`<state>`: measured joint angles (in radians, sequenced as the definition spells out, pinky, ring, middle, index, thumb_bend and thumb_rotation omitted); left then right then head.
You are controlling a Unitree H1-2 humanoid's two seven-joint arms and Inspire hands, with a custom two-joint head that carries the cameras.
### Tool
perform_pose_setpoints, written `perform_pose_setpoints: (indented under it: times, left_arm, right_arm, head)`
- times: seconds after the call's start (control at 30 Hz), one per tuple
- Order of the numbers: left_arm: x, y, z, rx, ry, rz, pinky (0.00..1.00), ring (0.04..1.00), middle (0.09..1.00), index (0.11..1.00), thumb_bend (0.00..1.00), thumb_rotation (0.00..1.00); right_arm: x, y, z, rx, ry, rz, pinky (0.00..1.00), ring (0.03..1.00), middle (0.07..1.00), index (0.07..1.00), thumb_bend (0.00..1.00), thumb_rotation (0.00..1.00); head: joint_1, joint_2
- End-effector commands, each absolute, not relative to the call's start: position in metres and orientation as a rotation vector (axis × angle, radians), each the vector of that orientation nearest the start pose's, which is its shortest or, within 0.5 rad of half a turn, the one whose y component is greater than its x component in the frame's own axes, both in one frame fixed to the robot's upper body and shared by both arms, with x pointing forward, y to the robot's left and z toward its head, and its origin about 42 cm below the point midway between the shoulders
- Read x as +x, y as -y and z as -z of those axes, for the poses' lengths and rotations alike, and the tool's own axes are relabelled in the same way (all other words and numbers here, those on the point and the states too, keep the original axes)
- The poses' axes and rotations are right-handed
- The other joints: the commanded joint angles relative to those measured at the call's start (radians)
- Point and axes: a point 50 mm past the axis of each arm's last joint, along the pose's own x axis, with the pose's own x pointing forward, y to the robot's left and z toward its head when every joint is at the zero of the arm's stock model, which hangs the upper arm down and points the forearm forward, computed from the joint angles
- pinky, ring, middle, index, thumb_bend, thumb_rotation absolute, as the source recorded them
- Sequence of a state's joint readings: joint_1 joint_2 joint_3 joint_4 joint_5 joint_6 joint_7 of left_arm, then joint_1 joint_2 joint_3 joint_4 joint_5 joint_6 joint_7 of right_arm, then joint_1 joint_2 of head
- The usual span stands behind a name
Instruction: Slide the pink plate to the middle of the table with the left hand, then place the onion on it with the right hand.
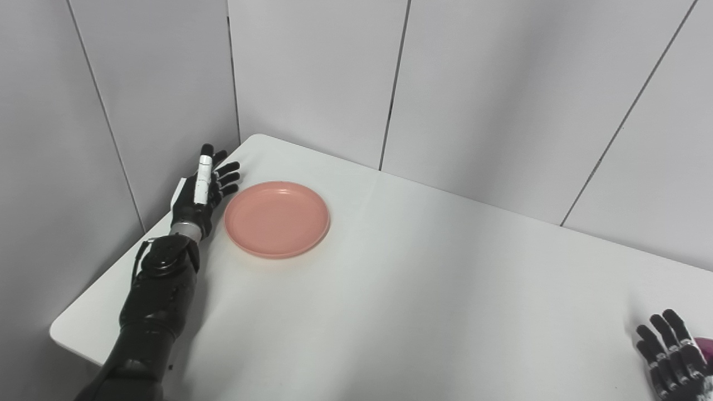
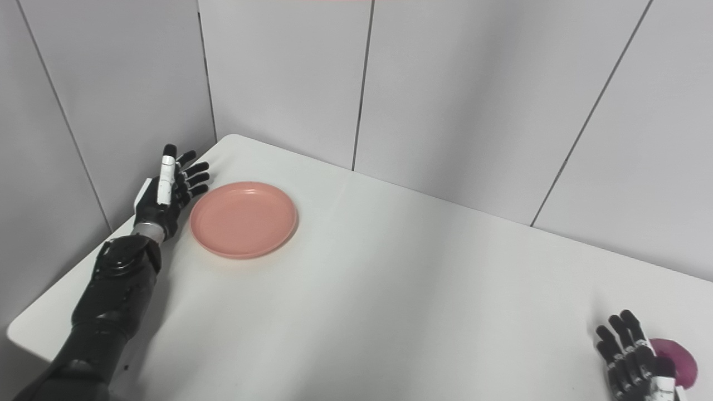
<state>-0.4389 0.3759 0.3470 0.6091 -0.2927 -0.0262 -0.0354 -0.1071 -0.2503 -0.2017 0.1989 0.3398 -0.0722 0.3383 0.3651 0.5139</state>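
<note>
Round pink plastic plate [image 2: 243, 219] near white counter [image 2: 390, 289] left edge; left robot hand [image 2: 167, 195] beside it, fingers spread, empty. Right robot hand [image 2: 632, 359] spread beside purple onion [image 2: 677, 365]. Centre open.

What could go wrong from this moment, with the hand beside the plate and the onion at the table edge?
1. The open left hand stands at the outer side of the round pink plastic plate, near the corner of the white table. A glancing push could spin the plate instead of sliding it toward the middle.
2. The purple onion lies by the right hand at the frame's edge, half hidden. The hand might nudge it away while grasping.
</note>
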Motion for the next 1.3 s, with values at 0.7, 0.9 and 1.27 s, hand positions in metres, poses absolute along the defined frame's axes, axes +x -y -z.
perform_pose_setpoints:
  times: [0.7, 0.9, 1.27]
  left_arm:
    - [0.433, -0.317, -0.145, -0.139, 0.018, -0.064, 0.82, 0.829, 0.816, 0.87, 0.88, 1.0]
    - [0.429, -0.295, -0.145, -0.136, 0.004, 0.005, 0.8, 0.813, 0.796, 0.85, 0.87, 1.0]
    - [0.408, -0.256, -0.154, -0.15, -0.003, 0.169, 0.85, 0.837, 0.826, 0.881, 0.85, 1.0]
  right_arm:
    - [0.262, 0.321, -0.042, 0.185, -0.115, -0.075, 0.94, 0.925, 0.94, 0.946, 0.9, 0.95]
    - [0.262, 0.317, -0.043, 0.186, -0.106, -0.073, 0.93, 0.915, 0.928, 0.939, 0.91, 0.94]
    - [0.262, 0.301, -0.047, 0.198, -0.095, -0.089, 0.93, 0.917, 0.927, 0.928, 0.9, 0.91]
  head:
    - [-0.029, 0.009]
    - [-0.046, 0.013]
    - [-0.121, 0.028]
